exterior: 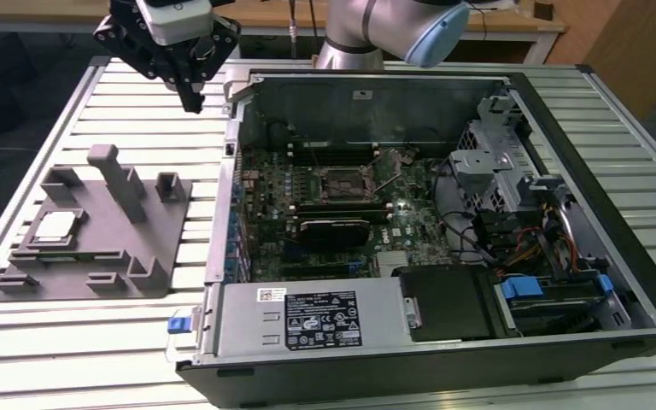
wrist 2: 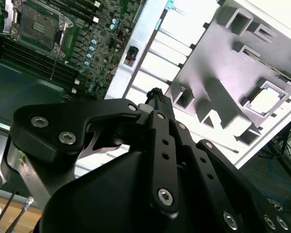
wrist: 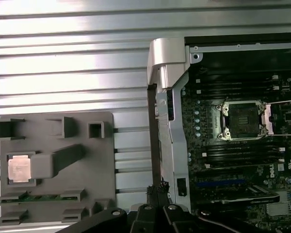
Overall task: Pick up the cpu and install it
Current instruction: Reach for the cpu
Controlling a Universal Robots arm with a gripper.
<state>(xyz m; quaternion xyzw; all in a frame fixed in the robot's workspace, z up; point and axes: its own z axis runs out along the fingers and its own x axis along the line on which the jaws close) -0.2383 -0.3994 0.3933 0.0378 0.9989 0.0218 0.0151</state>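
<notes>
Well, in the exterior view my claw (exterior: 195, 104) hangs in the air over the bench (exterior: 78, 342), near a corner of the open computer case (exterior: 419, 376). Its fingers are pinched close together and hold nothing. The cpu (exterior: 57, 224) lies flat in a square pocket of the grey tray (exterior: 160, 235), on the exterior view's left, well apart from the claw. The dark square socket (exterior: 345, 181) sits on the green board inside the case.

In the second wrist view I see the claw (wrist 2: 156, 94) with its tips shut to a narrow point. Past it the cpu (wrist 2: 267, 100) shines pale in the tray (wrist 2: 208, 48). The socket (wrist 2: 39, 25) is across the case wall from the tray.

In the first wrist view the claw (wrist: 157, 188) pokes in beside the edge of the case. The cpu (wrist: 19, 169) rests in the tray (wrist: 87, 174). The socket (wrist: 243, 119) is inside the case, with bench slats between tray and case.
</notes>
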